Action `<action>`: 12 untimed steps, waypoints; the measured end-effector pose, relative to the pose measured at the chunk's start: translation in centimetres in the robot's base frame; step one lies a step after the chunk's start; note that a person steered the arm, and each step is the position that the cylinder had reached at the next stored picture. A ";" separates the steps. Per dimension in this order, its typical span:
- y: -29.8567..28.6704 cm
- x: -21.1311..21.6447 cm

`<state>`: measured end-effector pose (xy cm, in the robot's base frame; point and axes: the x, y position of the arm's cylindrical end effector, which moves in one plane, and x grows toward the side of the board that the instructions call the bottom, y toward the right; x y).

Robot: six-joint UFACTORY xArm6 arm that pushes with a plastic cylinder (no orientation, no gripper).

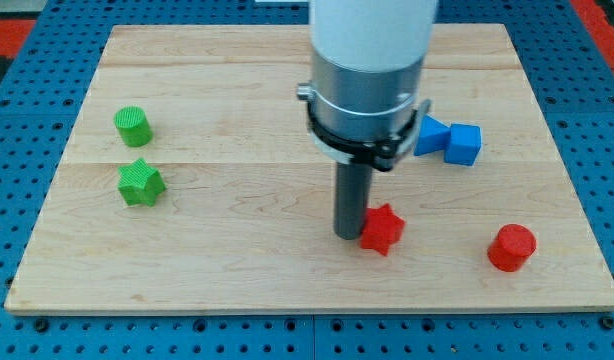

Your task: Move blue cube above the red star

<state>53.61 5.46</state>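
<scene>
The blue cube [464, 144] sits on the wooden board at the view's right, touching a second blue block [430, 136] on its left, whose shape is partly hidden by the arm. The red star [382, 230] lies lower, near the board's middle-right. My tip [348, 235] rests on the board right against the red star's left side. The blue cube is up and to the right of the tip, well apart from it.
A red cylinder [512, 247] stands at the lower right. A green cylinder [133, 126] and a green star [141, 183] sit at the view's left. The wooden board [237, 260] lies on a blue pegboard; the arm's wide body hides part of the board's top middle.
</scene>
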 end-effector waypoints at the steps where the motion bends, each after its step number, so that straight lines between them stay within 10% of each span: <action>1: 6.8 0.6; 5: 19.9 -2.5; 7: 28.6 -13.3; 9: 19.4 -22.0; 12: 12.9 -13.8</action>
<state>39.80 18.37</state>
